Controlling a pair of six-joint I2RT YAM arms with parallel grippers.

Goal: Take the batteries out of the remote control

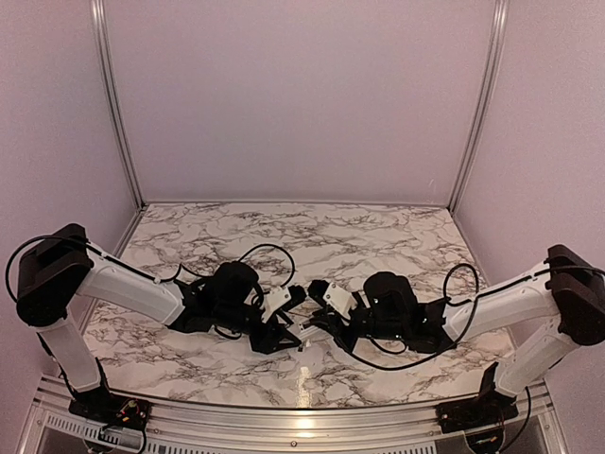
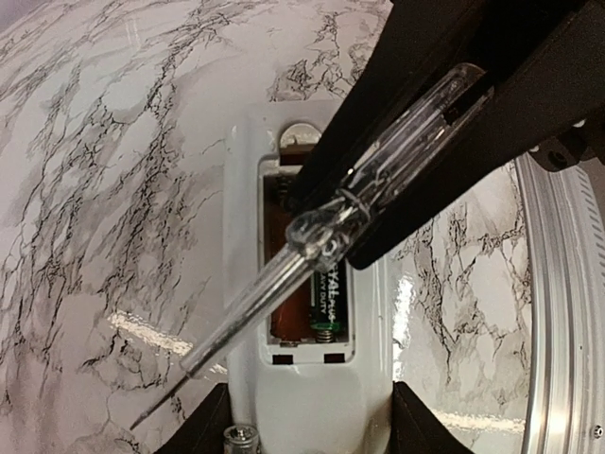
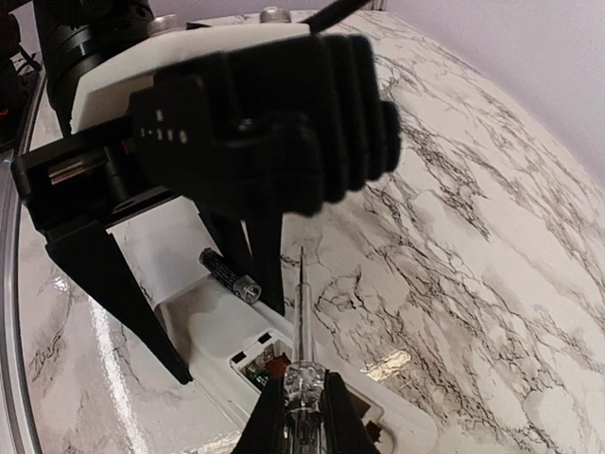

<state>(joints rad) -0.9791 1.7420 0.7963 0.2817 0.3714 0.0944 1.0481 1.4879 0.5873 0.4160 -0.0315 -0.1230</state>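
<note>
The white remote control [image 2: 307, 378] lies on the marble with its compartment open. My left gripper [image 2: 307, 421] is shut on its near end, one finger on each side. One dark battery [image 2: 331, 284] sits in the right slot, and the left slot shows bare reddish plastic. A second battery [image 3: 228, 273] lies loose by the remote's [image 3: 203, 326] end, next to a left finger [image 3: 257, 255]. My right gripper [image 3: 304, 416] is shut on a clear-handled tool [image 3: 302, 312] with a thin grey rod. The tool [image 2: 284, 274] crosses slantwise above the compartment. Both grippers meet at the table's front middle [image 1: 301, 326].
The aluminium rail [image 2: 558, 312] of the table's near edge runs just right of the remote. The marble table [image 1: 312, 236] stretches back to the lilac walls. Both arms' cables [image 1: 274, 251] loop over the middle.
</note>
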